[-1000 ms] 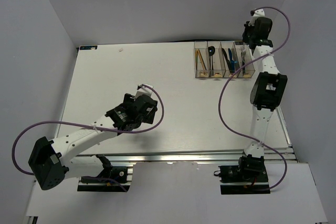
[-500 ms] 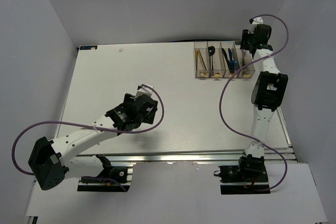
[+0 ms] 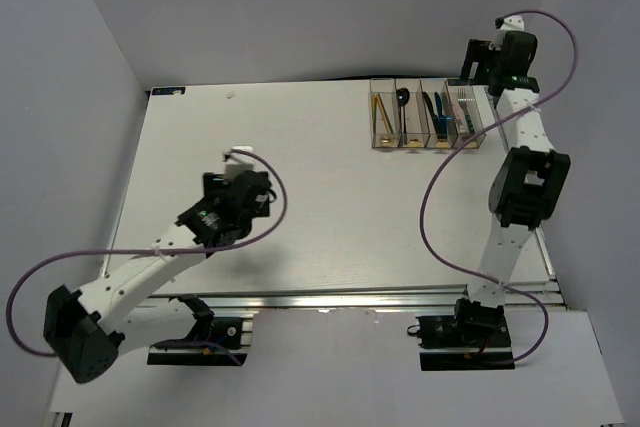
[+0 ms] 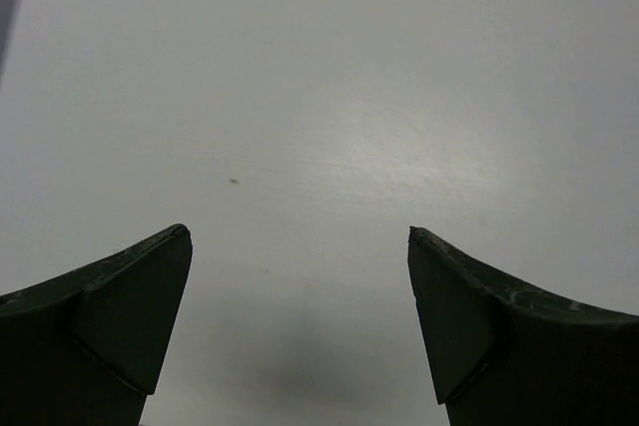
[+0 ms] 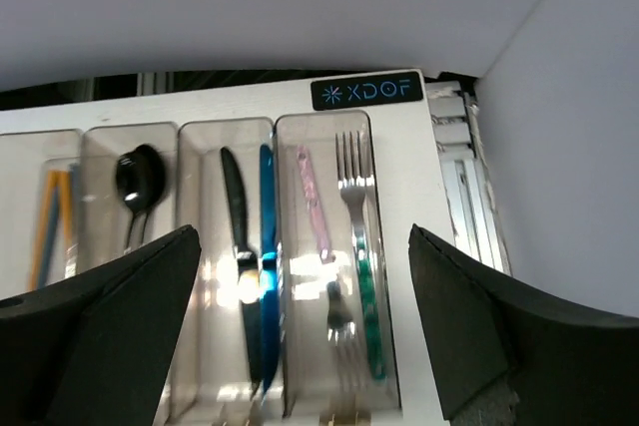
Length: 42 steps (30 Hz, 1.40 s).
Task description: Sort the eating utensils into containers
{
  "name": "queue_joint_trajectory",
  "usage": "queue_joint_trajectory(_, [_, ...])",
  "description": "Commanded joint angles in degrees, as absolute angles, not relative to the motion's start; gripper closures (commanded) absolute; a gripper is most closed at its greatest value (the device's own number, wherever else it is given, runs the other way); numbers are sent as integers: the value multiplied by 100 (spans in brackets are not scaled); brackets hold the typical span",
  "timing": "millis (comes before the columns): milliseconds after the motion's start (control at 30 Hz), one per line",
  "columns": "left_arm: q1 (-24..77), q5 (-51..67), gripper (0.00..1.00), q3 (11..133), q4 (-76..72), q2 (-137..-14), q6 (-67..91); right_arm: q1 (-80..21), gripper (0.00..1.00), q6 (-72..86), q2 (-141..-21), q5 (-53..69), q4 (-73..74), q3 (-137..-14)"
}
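Forks [image 5: 349, 159] lie in the rightmost of the four clear containers [image 5: 277, 276], directly beneath the right gripper [image 5: 303, 236], whose jaws stand wide apart with nothing between them. The next bin along holds the knives [image 5: 239, 236], then comes a black spoon [image 5: 135, 179], then orange chopsticks [image 5: 48, 226]. Well away, the left gripper [image 4: 300, 241] hangs equally wide and empty over the bare white table [image 4: 319, 77].

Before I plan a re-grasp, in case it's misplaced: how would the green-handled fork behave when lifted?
The green-handled fork looks like rigid metal, so probably stiff. Its shiny, slim shaft may slip when pinched. Lying flat in the narrow bin beside a pink-handled utensil, it likely leaves little room.
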<state>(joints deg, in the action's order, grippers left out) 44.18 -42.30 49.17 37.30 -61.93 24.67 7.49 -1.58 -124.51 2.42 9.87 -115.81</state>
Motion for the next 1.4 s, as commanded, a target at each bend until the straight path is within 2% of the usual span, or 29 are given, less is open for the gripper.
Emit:
queue_joint_trajectory(0, [3518,-5071,2,5133,3806,-5530,2979,765,11,184,-10893,27,1099,-10726])
queue_joint_trajectory(33, [3289,-5045,2,5124,3753,-5389,3023,765,11,237,-10542,26,1046,-9905])
queue_joint_trajectory(67, [2956,-4949,2,5107,3692,-5248,2980,765,11,272,-9859,18,854,-9488])
queue_joint_trajectory(133, [2734,-4922,2,5089,3569,-4905,2813,730,11,412,-9214,26,721,-8435])
queue_joint_trajectory(267, [2339,-5036,2,5089,3524,-4650,2716,387,11,544,-7458,-360,510,-7211])
queue_joint_trajectory(467, [2206,-5414,2,5142,3551,-4377,2698,290,11,1028,-5831,570,1458,-6165])
queue_joint_trajectory(633, [2206,-5694,2,5308,3673,-4298,2610,-551,11,888,-4546,-243,1555,-4967])
queue_joint_trajectory(800, [2206,-5696,2,5186,3630,-4131,2540,-1474,11,888,-3930,-1054,2056,-4413])
queue_joint_trajectory(1000, [2206,-4966,2,4737,3217,-3569,2277,-2213,11,809,-3305,-1766,2381,-4403])
queue_joint_trajectory(1367, [2206,-4904,2,4658,3182,-3331,2267,-2426,11,888,-3287,-1925,2514,-4394])
